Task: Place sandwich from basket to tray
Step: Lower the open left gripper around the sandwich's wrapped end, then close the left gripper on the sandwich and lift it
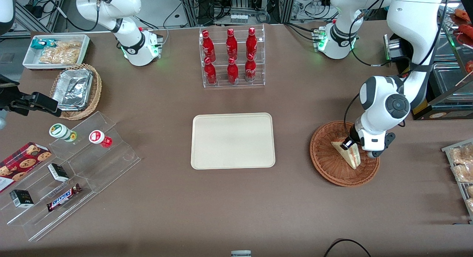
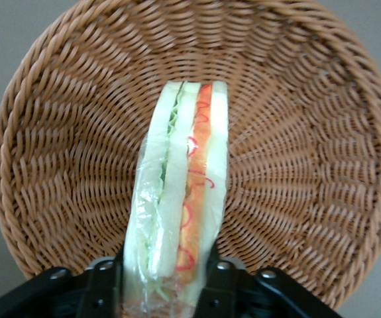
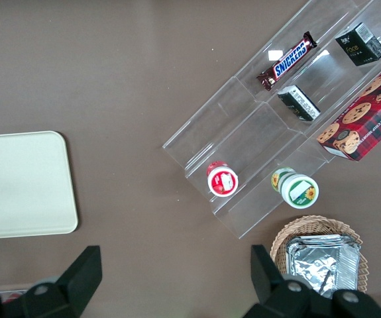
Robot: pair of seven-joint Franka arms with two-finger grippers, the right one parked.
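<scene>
The sandwich (image 1: pixel 349 154) is a plastic-wrapped wedge of white bread with red and green filling, standing on edge in the reddish-brown wicker basket (image 1: pixel 327 164) toward the working arm's end of the table. My left gripper (image 1: pixel 355 149) is down in the basket and shut on the sandwich. In the left wrist view the sandwich (image 2: pixel 180 199) sits between the two black fingers (image 2: pixel 101 291), which press on its two bread faces, with the basket (image 2: pixel 296 165) below it. The cream-beige tray (image 1: pixel 232 140) lies flat at the table's middle with nothing on it.
A clear rack of red bottles (image 1: pixel 232 57) stands farther from the front camera than the tray. A clear stepped stand with snacks (image 1: pixel 70 168), a tan basket of foil containers (image 1: pixel 75 91) and a white snack bin (image 1: pixel 55 52) lie toward the parked arm's end. Packaged bread (image 1: pixel 462 164) lies at the working arm's table edge.
</scene>
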